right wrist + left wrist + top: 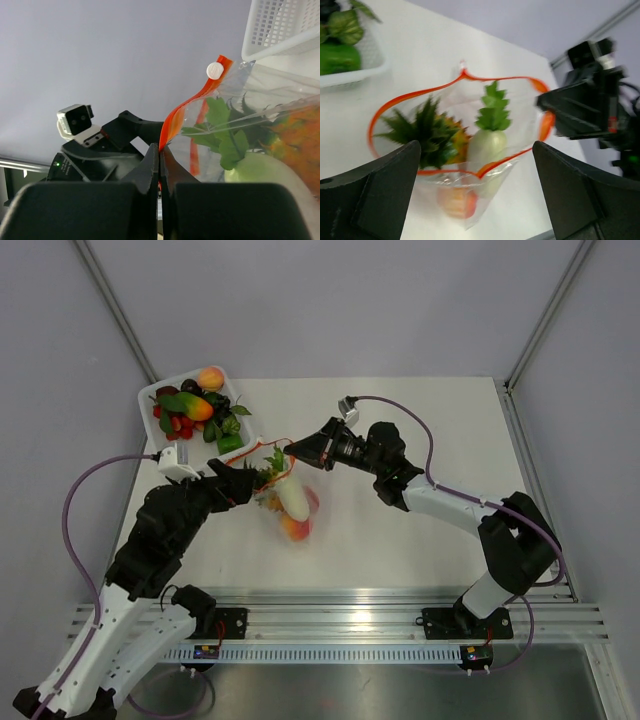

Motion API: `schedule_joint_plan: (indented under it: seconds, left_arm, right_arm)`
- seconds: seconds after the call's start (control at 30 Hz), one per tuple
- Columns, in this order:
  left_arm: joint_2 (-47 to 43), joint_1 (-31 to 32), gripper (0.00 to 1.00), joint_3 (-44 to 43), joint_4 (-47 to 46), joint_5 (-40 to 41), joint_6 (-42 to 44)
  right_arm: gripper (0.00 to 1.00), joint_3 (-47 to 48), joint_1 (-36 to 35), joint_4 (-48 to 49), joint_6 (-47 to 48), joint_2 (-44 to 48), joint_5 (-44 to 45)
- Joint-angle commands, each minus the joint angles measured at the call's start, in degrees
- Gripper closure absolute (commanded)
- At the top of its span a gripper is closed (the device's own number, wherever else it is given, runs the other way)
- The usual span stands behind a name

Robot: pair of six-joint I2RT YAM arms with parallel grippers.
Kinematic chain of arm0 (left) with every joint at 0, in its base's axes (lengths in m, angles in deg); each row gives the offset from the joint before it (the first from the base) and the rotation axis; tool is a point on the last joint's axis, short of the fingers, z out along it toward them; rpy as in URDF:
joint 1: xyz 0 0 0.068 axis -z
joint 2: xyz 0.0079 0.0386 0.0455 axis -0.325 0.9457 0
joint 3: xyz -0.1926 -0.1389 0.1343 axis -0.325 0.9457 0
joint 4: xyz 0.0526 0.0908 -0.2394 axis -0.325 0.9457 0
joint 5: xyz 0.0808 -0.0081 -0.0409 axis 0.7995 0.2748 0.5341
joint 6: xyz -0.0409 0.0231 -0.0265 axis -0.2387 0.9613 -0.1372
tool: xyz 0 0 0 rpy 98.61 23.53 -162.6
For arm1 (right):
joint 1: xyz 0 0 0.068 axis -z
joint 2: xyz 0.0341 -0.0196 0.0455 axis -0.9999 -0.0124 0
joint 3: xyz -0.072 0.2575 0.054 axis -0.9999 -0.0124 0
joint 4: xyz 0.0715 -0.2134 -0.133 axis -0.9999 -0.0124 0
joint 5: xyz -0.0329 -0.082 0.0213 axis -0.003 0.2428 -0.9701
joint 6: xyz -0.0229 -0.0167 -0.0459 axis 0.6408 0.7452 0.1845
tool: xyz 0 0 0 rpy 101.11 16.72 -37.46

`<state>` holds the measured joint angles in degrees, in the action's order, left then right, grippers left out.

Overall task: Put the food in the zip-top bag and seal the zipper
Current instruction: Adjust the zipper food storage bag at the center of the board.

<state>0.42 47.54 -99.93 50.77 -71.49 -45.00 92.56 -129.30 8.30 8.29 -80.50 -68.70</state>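
The zip-top bag (292, 502) gapes; left hand (476, 145) released, right hand (159, 150) grasping the zipper (187, 105).

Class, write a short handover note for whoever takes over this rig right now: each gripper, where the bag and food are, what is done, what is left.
Left gripper: open, holding nothing, facing the bag's mouth.
Right gripper: shut on the red zipper, holding that edge up.
Bag: beside the tray, mouth gaping.
Done: pineapple, white leafy vegetable and an orange-red fruit are inside.
Left: press the zipper shut along its length. More food lies in the tray.
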Motion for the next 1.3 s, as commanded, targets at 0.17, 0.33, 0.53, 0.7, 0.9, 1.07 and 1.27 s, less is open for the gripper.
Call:
schedule_joint_plan:
  seconds: [0.17, 0.33, 0.53, 0.7, 0.9, 1.07, 1.27]
  left_arm:
    - [5.12, -0.28, 0.35, -0.98, 10.79, 12.19, -1.65]
    - [5.73, -0.28, 0.34, 2.1, 8.42, 10.0, -3.93]
    - [7.93, -0.45, 0.39, 3.07, 8.24, 8.5, -4.9]
    - [8.89, -0.98, 0.49, 5.17, 7.1, 6.65, -5.87]
    - [9.16, -1.16, 0.79, 5.71, 5.25, 4.37, -6.57]
    - [9.34, -1.16, 1.0, 4.13, 3.33, 1.48, -4.12]
    - [16.6, -1.16, 1.0, -8.15, -0.73, -8.81, 0.19]
  right_arm:
    - [1.0, 0.37, 0.37, -0.02, 2.3, 3.89, -0.75]
    - [1.0, 0.63, 0.46, -1.16, 2.91, 3.98, -0.84]
    - [1.0, 1.07, 0.37, -1.6, 3.18, 3.72, -0.84]
    - [1.0, 0.81, 0.37, -1.16, 2.92, 3.28, -0.84]
    - [1.0, 0.45, 0.37, -1.42, 3.0, 3.28, -0.66]
    - [1.0, 0.89, 0.37, -1.95, 4.05, 2.32, -0.93]
    - [1.0, 20.94, 3.18, -30.28, 20.51, 1.7, -2.79]
